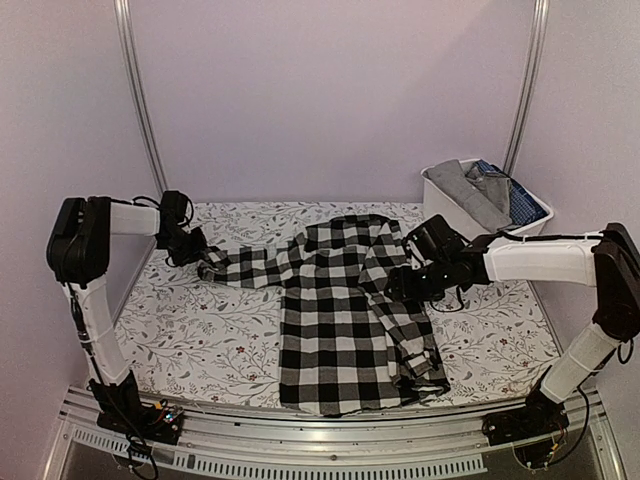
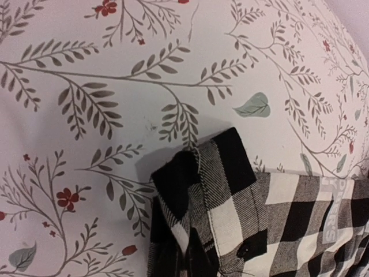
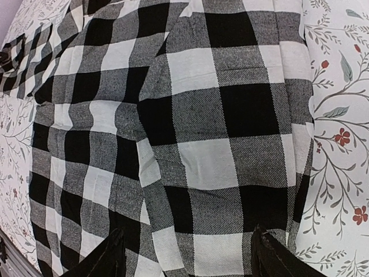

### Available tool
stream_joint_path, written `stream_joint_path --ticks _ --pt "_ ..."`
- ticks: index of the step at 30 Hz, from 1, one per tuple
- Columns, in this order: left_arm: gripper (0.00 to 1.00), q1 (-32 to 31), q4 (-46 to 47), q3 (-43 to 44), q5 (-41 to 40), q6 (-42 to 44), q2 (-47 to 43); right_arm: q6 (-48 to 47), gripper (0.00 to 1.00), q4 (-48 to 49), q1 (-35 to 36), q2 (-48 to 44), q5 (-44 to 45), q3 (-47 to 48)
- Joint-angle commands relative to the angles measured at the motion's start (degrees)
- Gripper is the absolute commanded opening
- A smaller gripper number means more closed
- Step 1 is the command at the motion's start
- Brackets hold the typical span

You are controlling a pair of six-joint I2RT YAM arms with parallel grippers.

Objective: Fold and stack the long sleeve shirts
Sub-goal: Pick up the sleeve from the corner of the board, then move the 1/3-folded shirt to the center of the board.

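- Left pincer (image 1: 190, 247): we see it fully closed, pinching the cuff (image 2: 219, 190) of the checked shirt (image 1: 330, 330). Its own fingers show at the bottom of the wrist view.
- The cuff end stands raised off the table (image 1: 190, 340), throwing a shadow on the floral cloth; one dark button shows on it.
- From that cuff the sleeve (image 1: 250, 268) runs stretched towards the shirt body, lying on the table at far left.
- Right pincer (image 3: 190, 257): we see it wide open, holding nothing, with both fingers (image 3: 109, 257) apart just above the checked fabric.
- It hovers over the shirt's right side, near the shoulder.
- The other sleeve (image 1: 405, 330) lies folded down along the right edge of the body.
- The shirt lies flat mid-table, hem toward the arm bases.
- A white bin (image 1: 440, 205) stands at the far right corner, close to the shirt. It holds a grey garment (image 1: 470, 190) and a blue patterned garment (image 1: 520, 200).
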Motion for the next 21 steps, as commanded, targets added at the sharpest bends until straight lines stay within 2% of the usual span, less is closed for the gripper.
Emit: stream_joint_path --ticks 1,10,13,18,21 --pt "0.00 2.9 -2.9 5.6 -0.7 3.0 1.2 0.7 0.72 2.7 0.6 2.7 -0.7 0.1" --pt "0.00 8.2 -6.8 13.6 -2.6 4.5 1.4 1.5 0.72 6.1 0.5 8.0 -3.8 3.8" --pt "0.00 10.8 -7.8 16.2 -0.7 4.4 2.1 1.7 0.72 6.7 0.6 10.5 -4.5 5.3" --pt "0.00 11.3 -7.6 18.2 6.9 5.8 2.4 2.0 0.72 8.0 0.6 13.9 -6.5 7.1" --pt "0.00 9.9 -2.5 14.1 13.5 6.2 -0.9 2.5 0.72 8.1 0.8 14.4 -7.0 7.6"
